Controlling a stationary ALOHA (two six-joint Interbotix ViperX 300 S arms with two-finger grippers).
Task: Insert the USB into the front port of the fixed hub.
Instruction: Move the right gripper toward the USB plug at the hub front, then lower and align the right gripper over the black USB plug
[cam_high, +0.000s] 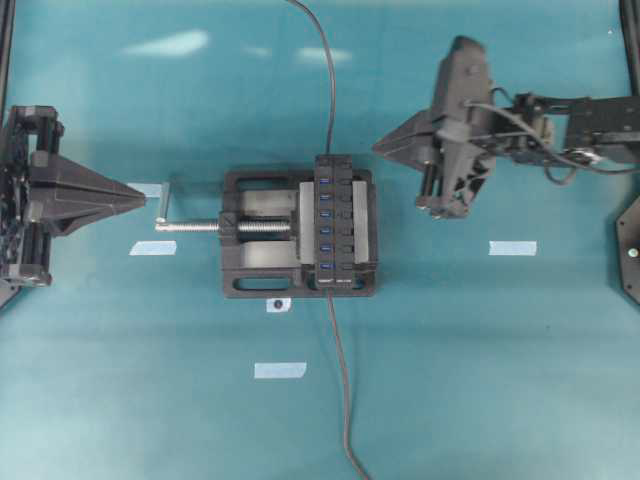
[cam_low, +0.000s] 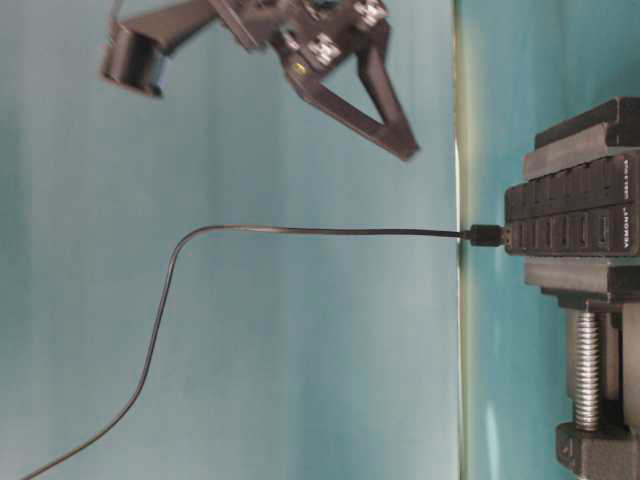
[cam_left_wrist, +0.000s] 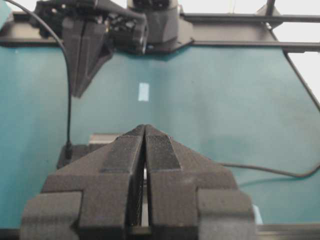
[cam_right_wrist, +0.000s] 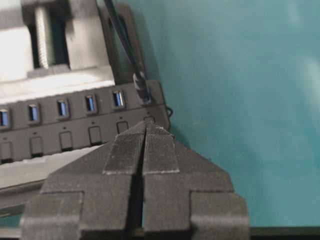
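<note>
At the centre of the teal table (cam_high: 520, 380), the USB (cam_low: 487, 235) is sitting plugged into the far end of the fixed hub (cam_high: 334, 222), its thin cable (cam_high: 345, 400) trailing off toward the table's back edge. The hub is lying clamped in the black vise (cam_high: 262, 235), whose silver screw handle (cam_high: 185, 226) is pointing at the left gripper (cam_high: 142, 196). That gripper is resting clenched and empty. The right gripper (cam_right_wrist: 144, 126) is hovering beside the hub, fingers pressed together, grasping nothing.
</note>
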